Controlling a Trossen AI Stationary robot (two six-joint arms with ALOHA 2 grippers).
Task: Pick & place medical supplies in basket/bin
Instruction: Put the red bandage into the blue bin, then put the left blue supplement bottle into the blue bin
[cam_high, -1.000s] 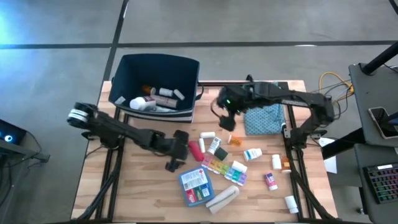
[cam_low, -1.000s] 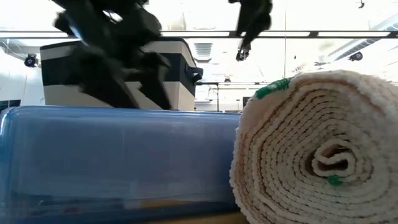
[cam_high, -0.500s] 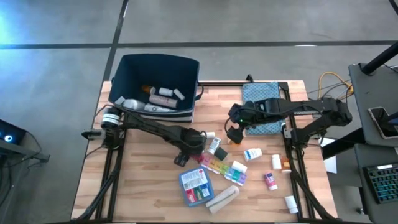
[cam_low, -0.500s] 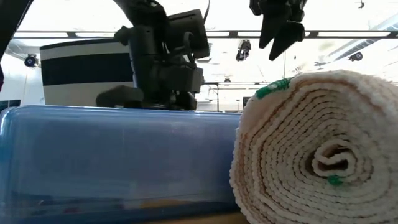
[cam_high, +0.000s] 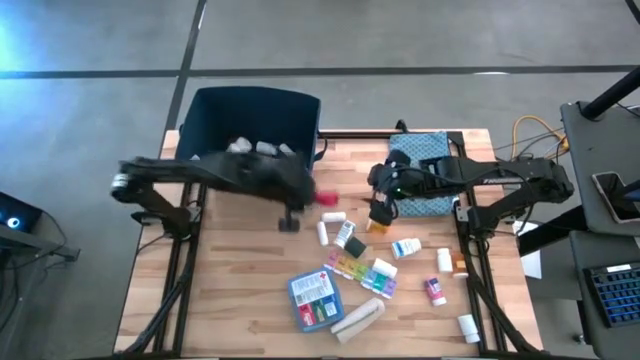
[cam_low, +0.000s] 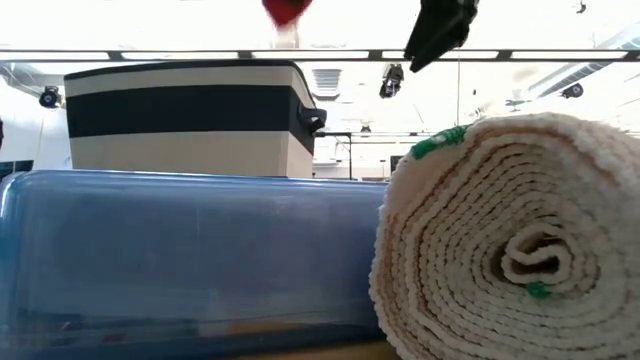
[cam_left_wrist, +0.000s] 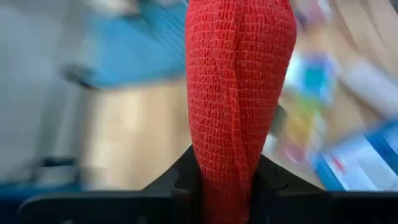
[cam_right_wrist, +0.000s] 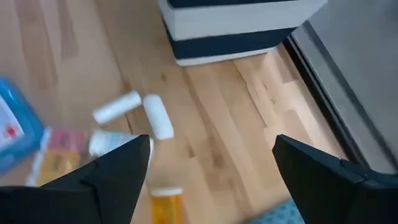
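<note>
- Left gripper (cam_left_wrist: 221, 180): fingers clamped on a red woven bandage roll (cam_left_wrist: 239, 93), beside the dark navy soft-sided bin (cam_high: 250, 120).
- Right gripper (cam_right_wrist: 211, 162): fingers apart above the wooden surface (cam_high: 240, 290).

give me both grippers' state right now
Left gripper: closed on a red bandage roll, near the navy bin.
Right gripper: open, holding nothing, above the table.

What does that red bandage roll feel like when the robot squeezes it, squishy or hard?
Probably squishy: the red bandage roll shows a woven, crinkly mesh and narrows where the left gripper pinches it. It likely grips well rather than slipping, since that texture looks rough. It seems light, held by one end above the table.
</note>
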